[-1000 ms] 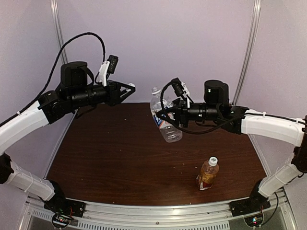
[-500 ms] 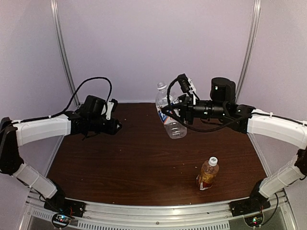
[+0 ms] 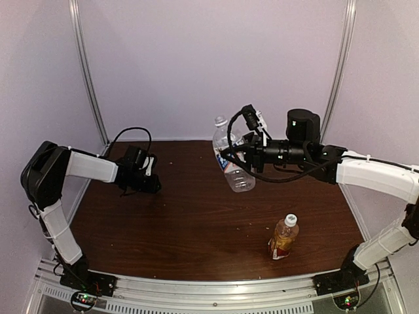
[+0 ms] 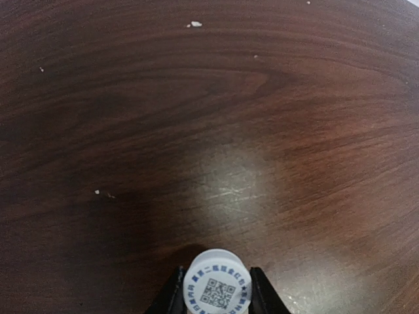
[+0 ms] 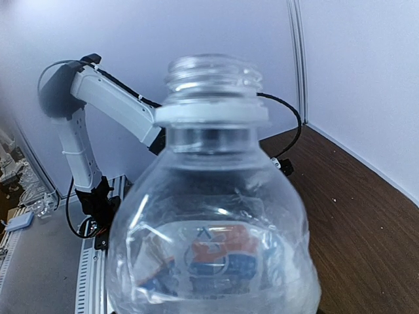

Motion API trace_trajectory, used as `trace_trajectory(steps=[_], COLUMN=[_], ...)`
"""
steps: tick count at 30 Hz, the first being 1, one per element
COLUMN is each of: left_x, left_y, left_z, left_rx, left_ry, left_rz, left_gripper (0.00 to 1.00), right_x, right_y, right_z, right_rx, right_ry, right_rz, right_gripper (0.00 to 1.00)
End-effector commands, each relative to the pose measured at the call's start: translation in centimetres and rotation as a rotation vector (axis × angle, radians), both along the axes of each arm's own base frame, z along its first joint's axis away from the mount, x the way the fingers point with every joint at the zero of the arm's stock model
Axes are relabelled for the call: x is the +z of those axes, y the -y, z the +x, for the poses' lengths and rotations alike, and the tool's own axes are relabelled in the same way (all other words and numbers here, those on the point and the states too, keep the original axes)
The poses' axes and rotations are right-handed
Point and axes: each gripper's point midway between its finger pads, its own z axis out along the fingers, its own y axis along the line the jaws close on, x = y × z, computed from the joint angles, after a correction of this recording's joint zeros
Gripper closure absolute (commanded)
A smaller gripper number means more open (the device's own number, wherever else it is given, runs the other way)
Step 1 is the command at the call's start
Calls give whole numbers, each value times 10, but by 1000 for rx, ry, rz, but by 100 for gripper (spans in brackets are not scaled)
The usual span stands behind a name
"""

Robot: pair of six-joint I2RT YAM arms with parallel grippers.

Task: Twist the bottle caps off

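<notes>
Bottles: two. One is the colourless bottle (image 3: 239,178), with its neck uncapped in the right wrist view. The other is the amber bottle (image 3: 283,239).

White screw caps: two. The seated cap (image 3: 291,220) is on the amber bottle. The loose cap (image 4: 217,282), printed with a square code, sits between the fingers of the left hand (image 3: 156,184).

Robot arms: two, each with one hand, so two hands. The right hand (image 3: 228,157) grips the colourless bottle.

Table (image 3: 183,222): one, dark wood grain.

Upright metal posts at the rear: two, the left post (image 3: 85,72) and the right post (image 3: 340,65).
</notes>
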Motion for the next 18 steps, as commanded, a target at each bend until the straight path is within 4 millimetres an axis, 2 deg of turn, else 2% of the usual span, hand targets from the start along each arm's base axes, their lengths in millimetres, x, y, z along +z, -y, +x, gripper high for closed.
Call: trace_trajectory(steps=[1, 6, 9, 14, 18], left_x=[2, -15, -18, -15, -5], left_y=[9, 6, 5, 4, 4], left_z=[20, 21, 20, 21, 21], left_rx=[-6, 2, 2, -1, -5], left_ry=[36, 4, -4, 0, 14], left_rz=[-56, -40, -38, -33, -31], left_gripper=[78, 72, 68, 55, 45], right_x=[-2, -8, -11, -14, -16], right_y=[2, 4, 5, 6, 6], right_z=[1, 1, 1, 0, 1], right_rx=[-4, -11, -13, -13, -18], right_ry=[14, 9, 3, -4, -8], right_rz=[11, 3, -2, -6, -8], right_gripper=[57, 57, 57, 57, 57])
